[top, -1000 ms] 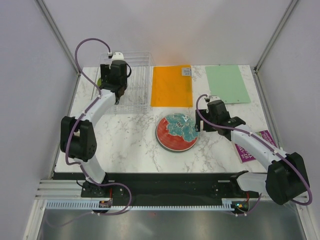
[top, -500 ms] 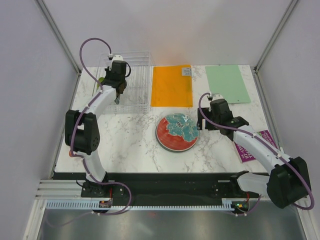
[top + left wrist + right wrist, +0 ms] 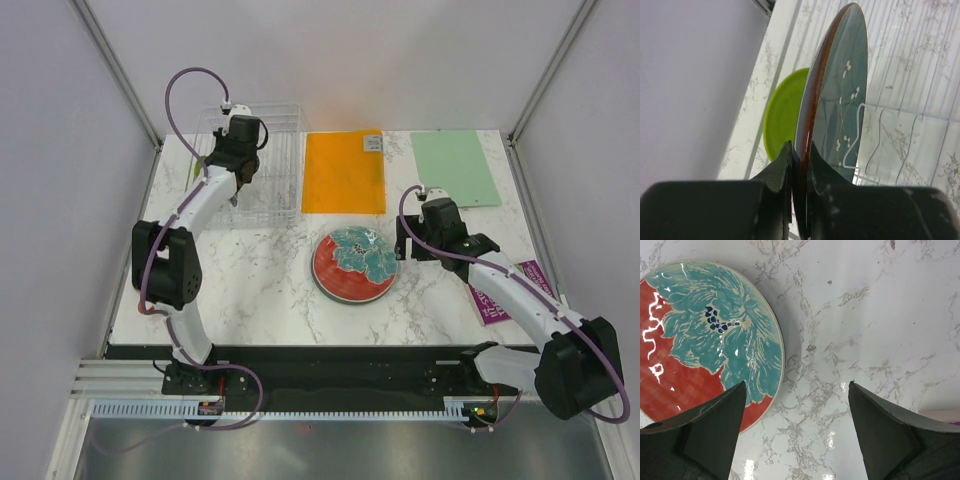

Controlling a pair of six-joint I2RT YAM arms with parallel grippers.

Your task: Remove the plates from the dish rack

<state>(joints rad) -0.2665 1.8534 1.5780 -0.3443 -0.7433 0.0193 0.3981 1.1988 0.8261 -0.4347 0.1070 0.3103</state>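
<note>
- Rack of clear thin bars [image 3: 272,170] stands at the far left of the white marble table [image 3: 250,270].
- Red round plate with teal flower [image 3: 355,265] lies flat mid-table; right gripper [image 3: 796,385] hangs spread wide and empty just beside it.
- Glossy dark teal-blue plate [image 3: 840,115] stands on edge in the rack, left gripper [image 3: 800,150] pinched on its rim (glazed, probably slippery and breakable).
- Small lime-green plate [image 3: 782,117] shows just behind it.

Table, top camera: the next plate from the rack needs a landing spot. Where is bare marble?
Bare marble lies left of the red plate, in front of the rack, and along the near edge. Crowded: the back row of rack, orange mat and green mat; right claw hovers right of the plate.
</note>
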